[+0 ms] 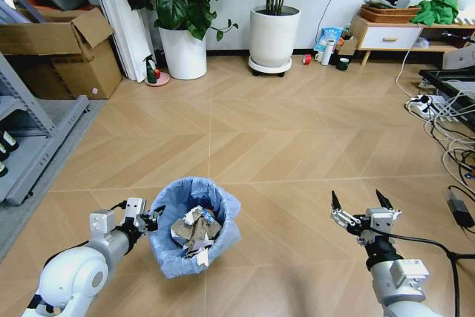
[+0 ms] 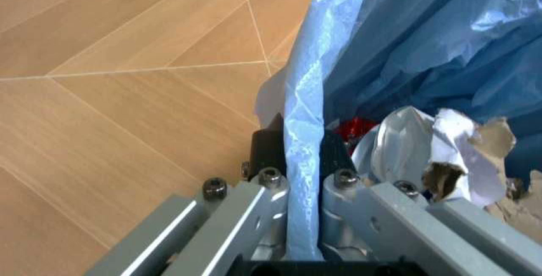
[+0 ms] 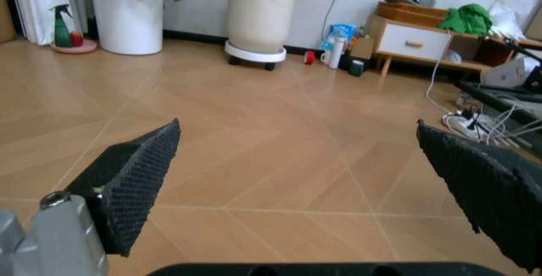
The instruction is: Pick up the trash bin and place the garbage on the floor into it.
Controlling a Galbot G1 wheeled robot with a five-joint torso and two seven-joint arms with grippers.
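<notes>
Left wrist view, left claw (image 2: 303, 155) pinching trash bin (image 2: 305, 98) rim

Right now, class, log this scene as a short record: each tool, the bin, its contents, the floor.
left tool: shut on the trash bin, pinching its blue bag rim
right tool: open, apart from the bin, holding nothing
garbage: crumpled pieces lying inside the bin
floor: bare wood around the bin

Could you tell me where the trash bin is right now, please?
In the head view the trash bin sits low and left of centre on the wooden floor, its rim pinched by the left gripper; the open right gripper hovers well apart.
</notes>
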